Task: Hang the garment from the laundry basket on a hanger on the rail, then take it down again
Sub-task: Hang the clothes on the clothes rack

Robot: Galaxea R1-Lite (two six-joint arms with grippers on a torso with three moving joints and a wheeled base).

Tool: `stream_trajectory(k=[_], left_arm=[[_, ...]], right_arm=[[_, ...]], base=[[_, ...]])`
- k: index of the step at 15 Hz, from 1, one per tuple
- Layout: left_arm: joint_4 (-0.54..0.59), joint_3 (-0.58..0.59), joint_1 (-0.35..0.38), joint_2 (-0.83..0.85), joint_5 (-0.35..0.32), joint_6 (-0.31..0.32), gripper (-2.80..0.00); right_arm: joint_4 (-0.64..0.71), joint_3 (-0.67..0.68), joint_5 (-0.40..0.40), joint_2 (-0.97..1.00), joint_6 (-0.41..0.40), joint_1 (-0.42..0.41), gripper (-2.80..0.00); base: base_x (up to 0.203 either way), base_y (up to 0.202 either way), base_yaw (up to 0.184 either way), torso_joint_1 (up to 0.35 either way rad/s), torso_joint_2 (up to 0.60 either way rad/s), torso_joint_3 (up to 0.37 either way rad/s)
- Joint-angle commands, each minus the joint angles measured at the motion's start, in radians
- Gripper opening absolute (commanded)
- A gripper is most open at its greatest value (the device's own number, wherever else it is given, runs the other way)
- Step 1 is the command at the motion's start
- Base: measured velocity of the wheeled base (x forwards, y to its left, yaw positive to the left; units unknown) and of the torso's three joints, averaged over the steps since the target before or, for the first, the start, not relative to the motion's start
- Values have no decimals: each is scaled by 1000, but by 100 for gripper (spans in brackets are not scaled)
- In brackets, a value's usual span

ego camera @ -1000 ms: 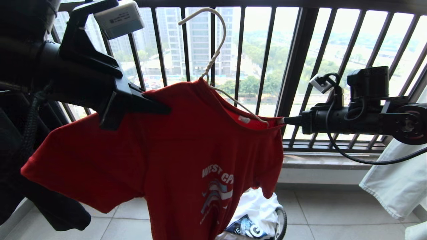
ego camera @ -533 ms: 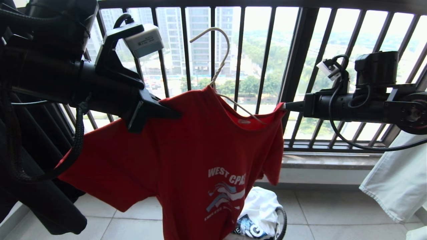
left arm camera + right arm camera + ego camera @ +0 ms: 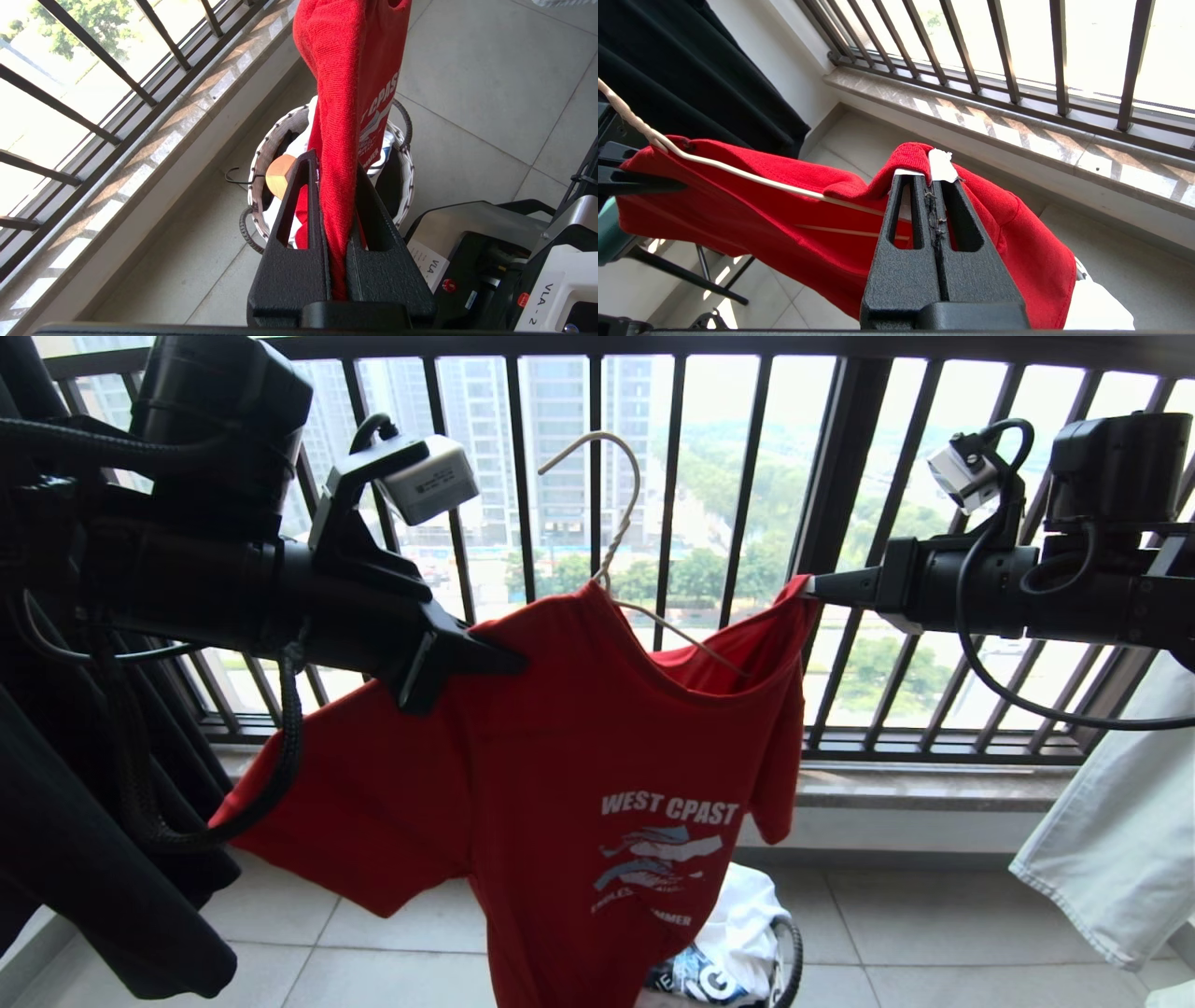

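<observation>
The red garment (image 3: pixel 579 728) with its white chest print hangs stretched between my two grippers, in front of the balcony bars. My left gripper (image 3: pixel 515 663) is shut on a thick fold of its shoulder (image 3: pixel 341 70), seen close at the left gripper (image 3: pixel 335 164). My right gripper (image 3: pixel 810 586) is shut on the collar edge, seen close at the right gripper (image 3: pixel 928 177). The whitish wire hanger (image 3: pixel 611 551) sits inside the neck opening with its hook free in the air; one arm (image 3: pixel 738 170) runs under the collar. The laundry basket (image 3: pixel 258 161) stands on the floor below. The rail is out of view.
The dark railing (image 3: pixel 831 523) with vertical bars stands just behind. A black garment (image 3: pixel 93 859) hangs at the left and a pale one (image 3: pixel 1111 840) at the right. White clothes (image 3: pixel 738 915) and a wooden hanger end (image 3: pixel 280 170) lie in the basket. My base (image 3: pixel 490 252) is beside it.
The right gripper has risen and the left one has sunk a little, lifting the collar side. The shirt hangs flatter and its whole print now shows.
</observation>
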Motion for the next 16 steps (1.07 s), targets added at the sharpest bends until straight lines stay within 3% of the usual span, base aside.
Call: stream_trajectory(k=[1, 5, 7, 9, 12, 16], left_arm=[[-21, 38, 1, -7, -4, -5, -280], [-313, 173, -11, -17, -5, -91, -280], [-365, 200, -18, -14, -6, -155, -280], [-495, 274, -39, -14, -6, -201, -280], [-808, 423, -95, -14, -4, -345, -280], [-1032, 542, -118, -14, -2, -473, -280]], right_arm=[[42, -36, 2, -26, 5, 15, -280], [67, -71, 3, -81, 11, 46, -280], [131, -133, 1, -87, 13, 64, -280], [187, -186, -11, -103, 14, 87, -280], [199, -216, -72, -122, 13, 138, -280], [232, -257, -217, -122, 3, 234, -280]], base=[[0, 0, 0, 0, 0, 0], [0, 0, 0, 0, 0, 0], [0, 0, 0, 0, 0, 0], [0, 0, 0, 0, 0, 0], [0, 0, 0, 0, 0, 0], [0, 0, 0, 0, 0, 0]])
